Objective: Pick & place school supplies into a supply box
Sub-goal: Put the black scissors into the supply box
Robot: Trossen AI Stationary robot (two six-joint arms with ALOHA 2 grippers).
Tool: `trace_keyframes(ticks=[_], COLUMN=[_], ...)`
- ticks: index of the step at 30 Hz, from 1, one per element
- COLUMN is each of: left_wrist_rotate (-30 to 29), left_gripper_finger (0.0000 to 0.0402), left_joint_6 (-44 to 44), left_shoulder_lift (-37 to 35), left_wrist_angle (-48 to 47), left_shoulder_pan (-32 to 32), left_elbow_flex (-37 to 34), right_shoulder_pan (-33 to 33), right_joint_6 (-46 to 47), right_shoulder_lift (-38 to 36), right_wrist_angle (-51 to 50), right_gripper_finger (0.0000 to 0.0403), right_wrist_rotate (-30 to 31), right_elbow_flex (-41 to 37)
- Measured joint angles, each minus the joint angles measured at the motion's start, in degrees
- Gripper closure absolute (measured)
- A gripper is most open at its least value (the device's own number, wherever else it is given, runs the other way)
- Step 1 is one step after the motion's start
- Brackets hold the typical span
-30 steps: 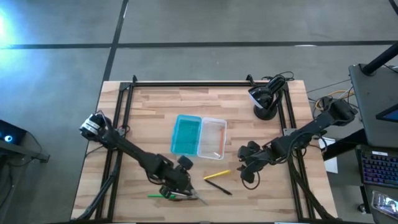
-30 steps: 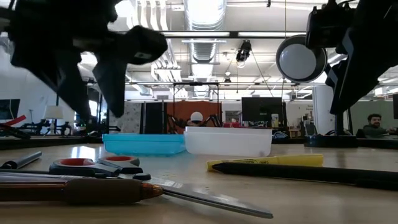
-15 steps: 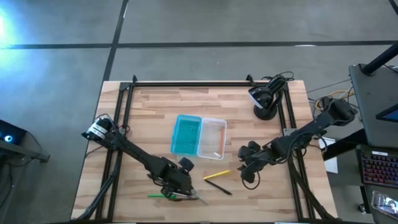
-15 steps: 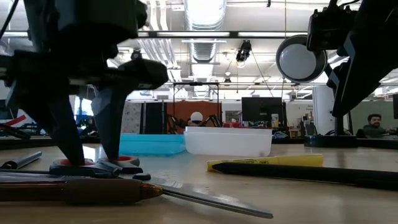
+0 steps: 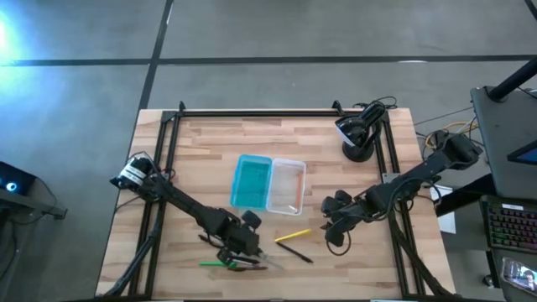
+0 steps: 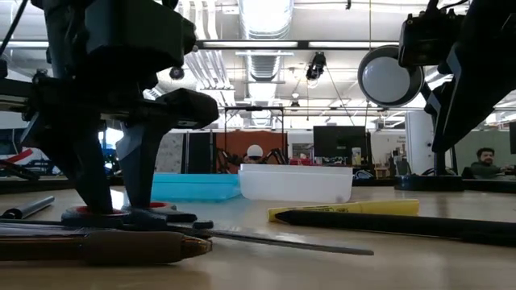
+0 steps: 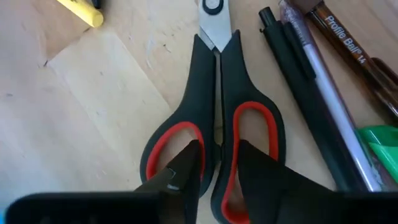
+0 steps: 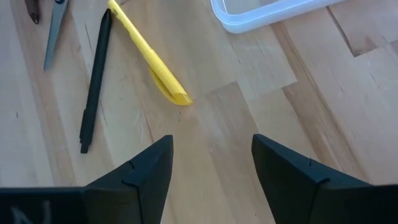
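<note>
I had the left gripper closing on the scissors at the table's six o'clock, fingers inside the red loops; the right gripper hung apart; next I needed a firm lift toward the supply box.

The clear supply box and its teal lid are laid side by side, touching, mid-table. Red-handled scissors, blades shut, are laid flat near the front edge beside several pens; a yellow pen and a black pen are found nearby.
</note>
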Motion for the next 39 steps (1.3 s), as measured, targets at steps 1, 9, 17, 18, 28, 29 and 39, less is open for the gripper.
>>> trace_keyframes(ticks=[1,9,17,18,28,29,39], left_wrist_rotate=[0.00,-0.60,-1.92,-1.94,-3.08,-3.55,-11.41], left_gripper_finger=[0.0338,0.0340,0.0341,0.0341,0.0341,0.0341,0.0341], left_joint_6=[-0.05,-3.36,-11.24,-12.36,-32.24,-35.95,-77.21], left_shoulder_lift=[0.00,0.05,0.00,-0.13,-1.29,-1.31,-1.36], left_wrist_angle=[-0.08,-1.51,-5.89,-6.68,-10.90,-10.80,-9.53], left_shoulder_pan=[0.02,0.09,0.13,0.13,0.27,0.47,7.03], left_elbow_flex=[0.00,0.40,5.38,6.21,11.99,12.47,17.80], right_shoulder_pan=[0.00,0.02,0.07,0.07,0.22,0.49,3.10], right_joint_6=[0.21,2.70,7.84,8.27,21.94,25.25,36.96], right_shoulder_lift=[-0.01,-0.04,-4.16,-5.08,-16.41,-17.72,-26.24], right_wrist_angle=[0.02,0.05,0.04,0.01,-8.91,-11.22,-20.00], right_gripper_finger=[0.0193,0.0193,0.0198,0.0199,0.0209,0.0209,0.0209], right_wrist_rotate=[0.00,0.63,10.11,11.65,25.36,26.90,31.32], right_elbow_flex=[-0.08,-0.51,-0.52,-0.52,-0.52,-0.52,-0.52])
